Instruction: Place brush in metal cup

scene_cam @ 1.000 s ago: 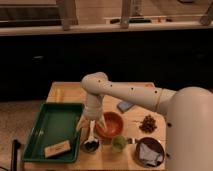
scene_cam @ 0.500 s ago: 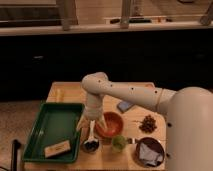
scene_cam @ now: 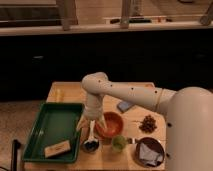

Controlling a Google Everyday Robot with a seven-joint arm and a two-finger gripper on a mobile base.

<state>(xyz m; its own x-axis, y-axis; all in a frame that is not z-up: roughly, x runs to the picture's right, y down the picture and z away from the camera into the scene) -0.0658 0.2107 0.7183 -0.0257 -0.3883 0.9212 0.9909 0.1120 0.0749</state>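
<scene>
My gripper [scene_cam: 91, 125] hangs from the white arm, pointing down over the table's front, between the green tray and the orange bowl [scene_cam: 111, 125]. Its fingers [scene_cam: 80, 124] are spread apart, open. The brush [scene_cam: 91, 132], a thin pale stick, stands upright between them, and its lower end reaches into the metal cup [scene_cam: 91, 146] directly below. I cannot tell whether the fingers still touch the brush. The small green cup [scene_cam: 119, 143] stands to the right of the metal cup.
A green tray [scene_cam: 52, 122] lies at the left with a pale wooden block [scene_cam: 56, 148] in it. A dark metal bowl [scene_cam: 149, 151] holding a cloth sits at the front right. A brown cluster [scene_cam: 148, 123] and a blue object [scene_cam: 125, 106] lie behind it. The wooden table [scene_cam: 67, 92] ends close on all sides.
</scene>
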